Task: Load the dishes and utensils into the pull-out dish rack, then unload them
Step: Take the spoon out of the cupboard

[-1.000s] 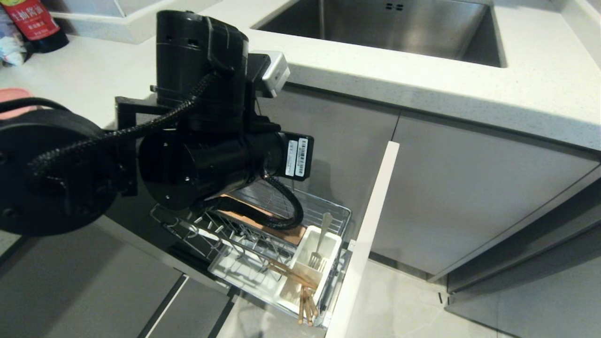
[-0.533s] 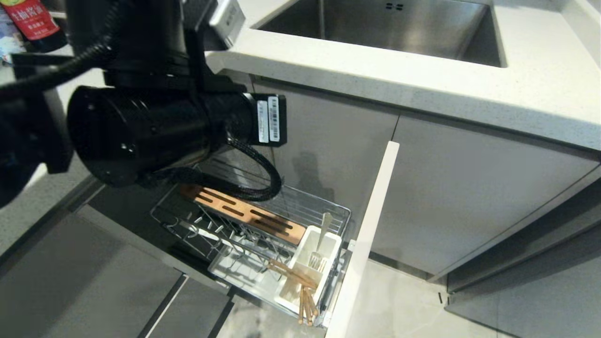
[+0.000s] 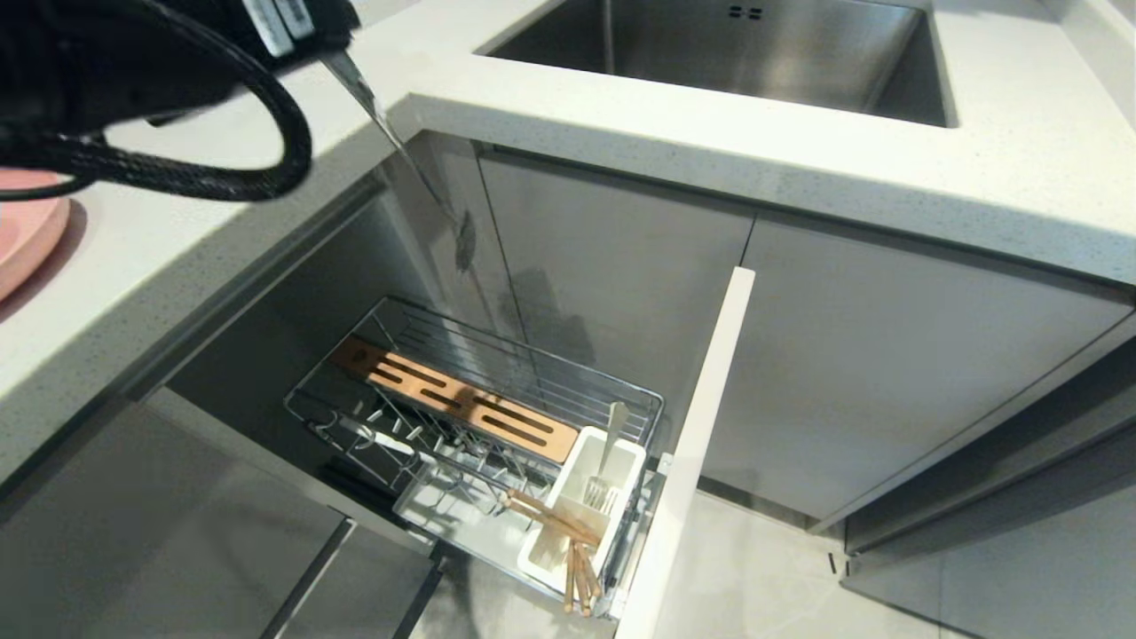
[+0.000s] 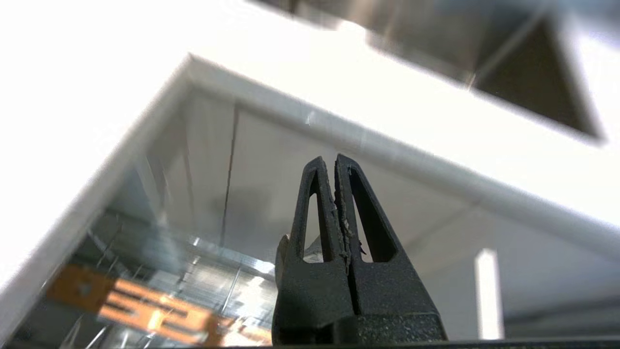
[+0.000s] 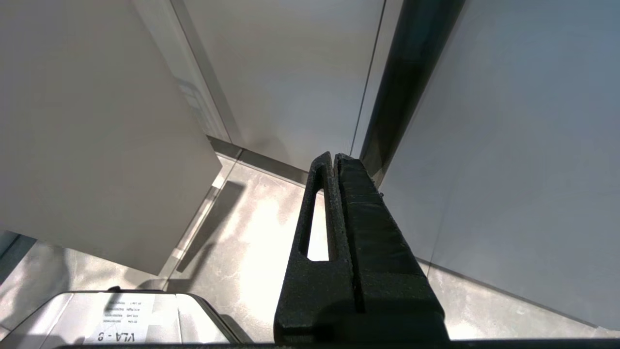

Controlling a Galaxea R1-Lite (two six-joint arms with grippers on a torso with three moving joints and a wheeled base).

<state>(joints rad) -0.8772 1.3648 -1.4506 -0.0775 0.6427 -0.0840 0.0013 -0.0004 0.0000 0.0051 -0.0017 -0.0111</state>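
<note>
My left gripper (image 4: pixel 334 160), upper left of the head view, is clenched on the spoon (image 3: pixel 399 147), above the dish rack (image 3: pixel 532 373). The plate (image 3: pixel 27 231) lies on the counter. Chopsticks (image 3: pixel 546 517) remain racked, so unloading looks partly done. My right gripper (image 5: pixel 334 162) is closed and empty.

Kitchen; steel sink (image 3: pixel 728 53); speckled countertop (image 3: pixel 887 177); pull-out dish rack (image 3: pixel 479 417).

We found the pulled-out chrome wire dish rack (image 3: pixel 497 417) open from above, hemmed by the speckled white countertop edge (image 3: pixel 710 133) behind and its pale grey front panel (image 3: pixel 701 426) on the right. Inside, upright chrome prongs (image 3: pixel 417 439), a slotted wooden strip (image 3: pixel 453 399) and a white plastic utensil box (image 3: pixel 586 506) holding a steel fork (image 3: pixel 605 461) and a bundle of wooden chopsticks (image 3: pixel 564 541) crowded the room.
</note>
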